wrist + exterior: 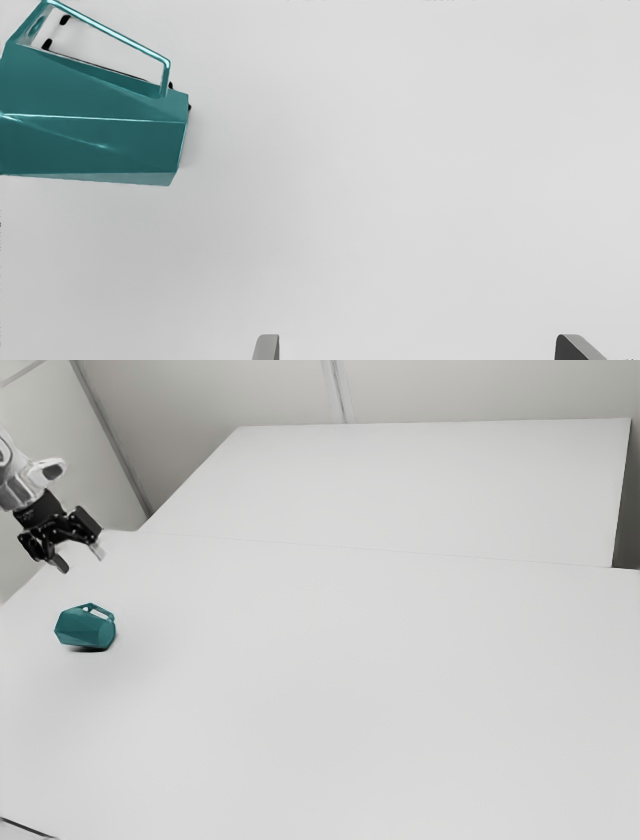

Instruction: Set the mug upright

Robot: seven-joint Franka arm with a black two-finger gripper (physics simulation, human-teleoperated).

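Fingers [268, 347] of gripper [80, 559], apart, empty; mug [85, 629], on its side, at the exterior view's nine o'clock; likely hazard: tapering walls [90, 145], pinched off-centre, slipping or rolling mid-turn.

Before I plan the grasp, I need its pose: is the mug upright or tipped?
Tipped: the mug lies on its side on the table.

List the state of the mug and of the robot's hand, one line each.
Mug: lying on its side on the table, not upright, outside the hand's grasp.
Hand: open, fingers apart, holding nothing, raised above the table.
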